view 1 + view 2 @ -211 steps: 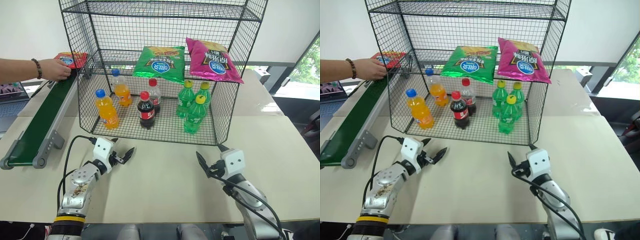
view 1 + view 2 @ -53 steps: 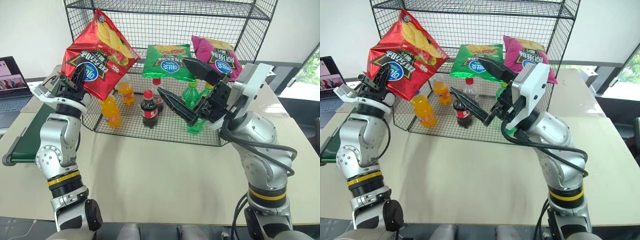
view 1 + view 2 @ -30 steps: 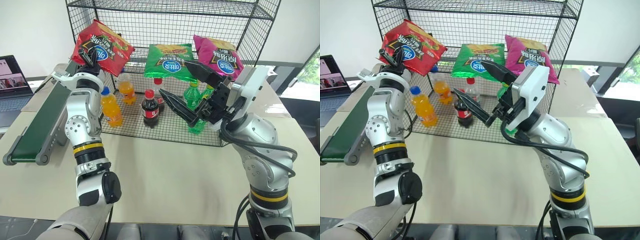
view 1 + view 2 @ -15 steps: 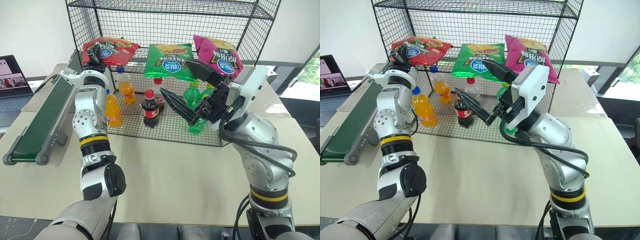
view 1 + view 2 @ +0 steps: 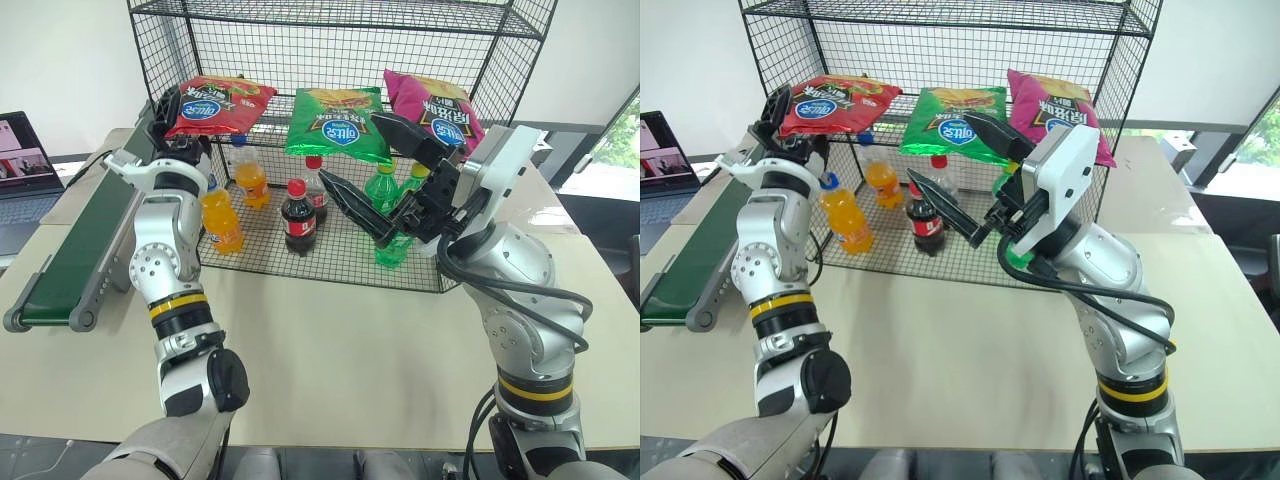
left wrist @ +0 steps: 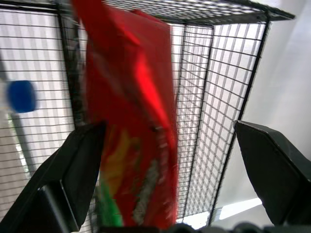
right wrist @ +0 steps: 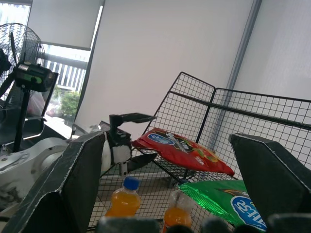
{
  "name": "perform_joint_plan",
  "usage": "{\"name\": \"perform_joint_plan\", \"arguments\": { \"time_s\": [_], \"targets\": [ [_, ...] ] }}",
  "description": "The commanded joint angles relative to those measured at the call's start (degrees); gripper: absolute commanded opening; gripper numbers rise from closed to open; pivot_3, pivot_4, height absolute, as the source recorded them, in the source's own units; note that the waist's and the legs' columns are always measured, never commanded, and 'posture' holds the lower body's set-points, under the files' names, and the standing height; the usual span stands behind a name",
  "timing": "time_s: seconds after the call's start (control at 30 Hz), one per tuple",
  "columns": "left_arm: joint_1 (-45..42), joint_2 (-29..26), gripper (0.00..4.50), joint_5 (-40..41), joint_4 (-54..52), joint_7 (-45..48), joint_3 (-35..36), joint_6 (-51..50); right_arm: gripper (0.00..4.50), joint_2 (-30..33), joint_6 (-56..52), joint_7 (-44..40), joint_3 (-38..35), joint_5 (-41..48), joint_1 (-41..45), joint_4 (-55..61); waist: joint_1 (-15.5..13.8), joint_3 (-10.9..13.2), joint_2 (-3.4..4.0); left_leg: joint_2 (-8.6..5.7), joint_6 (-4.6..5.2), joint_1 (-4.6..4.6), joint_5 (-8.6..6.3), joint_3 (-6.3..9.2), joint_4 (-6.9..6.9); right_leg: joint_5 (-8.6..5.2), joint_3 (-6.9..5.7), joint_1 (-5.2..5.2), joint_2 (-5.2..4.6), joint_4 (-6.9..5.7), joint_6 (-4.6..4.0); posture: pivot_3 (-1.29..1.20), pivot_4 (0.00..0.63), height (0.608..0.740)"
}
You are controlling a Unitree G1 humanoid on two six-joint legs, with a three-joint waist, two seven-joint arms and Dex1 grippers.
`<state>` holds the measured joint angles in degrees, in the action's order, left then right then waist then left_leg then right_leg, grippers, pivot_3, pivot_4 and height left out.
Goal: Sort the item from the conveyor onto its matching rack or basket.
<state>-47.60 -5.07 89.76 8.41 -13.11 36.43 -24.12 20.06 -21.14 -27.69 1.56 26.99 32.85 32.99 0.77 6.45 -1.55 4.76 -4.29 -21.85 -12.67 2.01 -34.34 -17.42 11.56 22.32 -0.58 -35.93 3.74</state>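
While blurred at the wrist, red bag (image 5: 215, 103) lies on rack (image 5: 480, 140) | both pincers spread

glossy foil red crisp bag (image 5: 215, 103), black wire rack (image 5: 340, 20)

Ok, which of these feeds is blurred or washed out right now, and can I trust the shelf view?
Left wrist view: the shiny red crisp bag is smeared and soft, sitting close between the open left pincer fingers. Right wrist view: the bright window at the side is washed out, yet the red bag on the black wire-mesh rack reads clearly. Head views: sharp and evenly lit, with mild glare on the bag foil.
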Motion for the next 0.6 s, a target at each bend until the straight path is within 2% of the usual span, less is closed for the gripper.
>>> {"name": "perform_joint_plan", "arguments": {
  "time_s": [0.03, 0.17, 0.23, 0.3, 0.43, 0.5, 0.6],
  "targets": [
    [3.50, -2.52, 4.47, 5.79, -10.37, -3.54, -0.64, -4.10, 4.50, 0.50, 2.90, -1.81, -0.08, -0.45, -1.21, 1.14, 0.00, 0.00, 0.00, 0.00, 0.00, 0.00, 0.00, 0.00, -0.03, 0.00, 0.00, -0.01, 0.00, 0.00, 0.00, 0.00, 0.150, 0.740],
    [9.67, -6.29, 4.47, 11.32, -16.79, -7.12, -1.24, -8.03, 4.50, 2.28, 3.71, -4.79, -0.57, 0.09, -5.14, 1.81, -0.10, 0.00, 0.00, 0.00, 0.00, 0.02, 0.00, 0.01, -0.05, 0.00, 0.00, -0.03, 0.00, -0.02, 0.00, 0.00, 0.150, 0.740],
    [13.83, -10.22, 4.47, 12.84, -19.38, -7.29, -1.70, -11.59, 4.50, 3.69, 3.36, -6.17, -1.08, 0.61, -7.71, 2.62, -0.14, 0.00, 0.00, 0.00, 0.00, 0.02, 0.00, 0.02, -0.07, 0.00, 0.00, -0.03, 0.00, -0.04, 0.00, 0.00, 0.150, 0.740],
    [19.88, -17.04, 4.47, 11.42, -21.99, -3.55, -3.45, -17.92, 4.50, 4.89, 2.84, -6.76, -1.79, 0.87, -10.67, 3.52, 0.01, 0.00, 0.01, 0.00, 0.00, 0.03, 0.00, 0.02, -0.12, 0.00, 0.00, -0.04, 0.00, -0.08, 0.00, 0.00, 0.150, 0.740],
    [29.43, -30.11, 4.47, 0.14, -27.50, 9.29, -10.26, -25.47, 4.50, 6.95, -0.20, -3.82, -2.39, -1.18, -19.98, 5.41, -0.08, 0.03, 0.05, -0.01, -0.10, 0.12, 0.05, 0.01, 0.05, -0.04, -0.02, 0.00, 0.00, -0.10, -0.02, 0.00, 0.150, 0.740],
    [32.30, -34.25, 4.47, -8.95, -28.28, 15.19, -14.98, -25.24, 4.50, 4.61, -0.92, 0.44, -3.49, -1.22, -24.32, 6.12, -0.29, 0.03, 0.05, -0.01, -0.18, 0.12, 0.08, 0.02, 0.12, -0.06, -0.08, 0.02, -0.01, -0.05, -0.06, 0.00, 0.150, 0.740],
    [35.08, -37.99, 4.47, -28.20, -28.98, 21.74, -24.68, -18.31, 4.50, 2.75, 0.12, 4.25, -2.37, -5.39, -30.23, 5.44, -0.02, 0.09, 0.15, -0.02, -0.30, 0.12, 0.14, 0.02, 0.26, -0.12, -0.07, 0.09, -0.01, 0.00, -0.16, 0.00, 0.150, 0.740]
  ]
}}
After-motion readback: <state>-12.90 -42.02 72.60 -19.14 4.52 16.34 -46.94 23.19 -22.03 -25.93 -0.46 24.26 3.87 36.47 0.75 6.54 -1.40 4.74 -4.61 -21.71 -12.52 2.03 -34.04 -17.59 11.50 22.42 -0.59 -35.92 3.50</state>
